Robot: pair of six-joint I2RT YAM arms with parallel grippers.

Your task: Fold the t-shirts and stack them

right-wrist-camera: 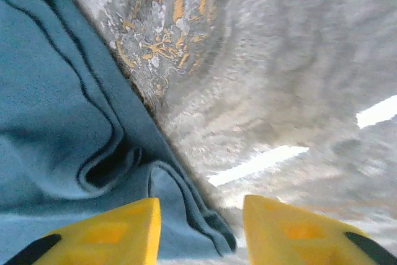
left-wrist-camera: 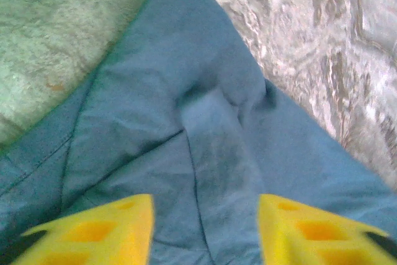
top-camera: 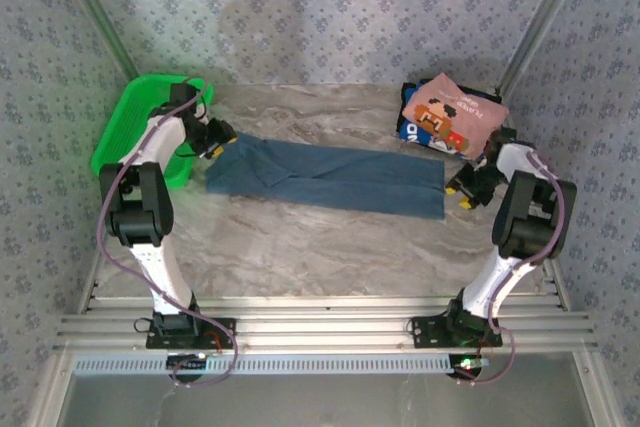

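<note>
Teal shirt [top-camera: 325,179]: centre of table [top-camera: 300,247], folded into a long strip running left to right.
Left gripper [left-wrist-camera: 205,206], right gripper [right-wrist-camera: 200,206]: one over each end, jaws part open, gripping nothing; likely placed for the next fold.
Pink shirt [top-camera: 455,117] on dark blue shirt [top-camera: 412,128]: stack, far right.
Basket [top-camera: 125,132], far left: no cloth seen inside.
</note>
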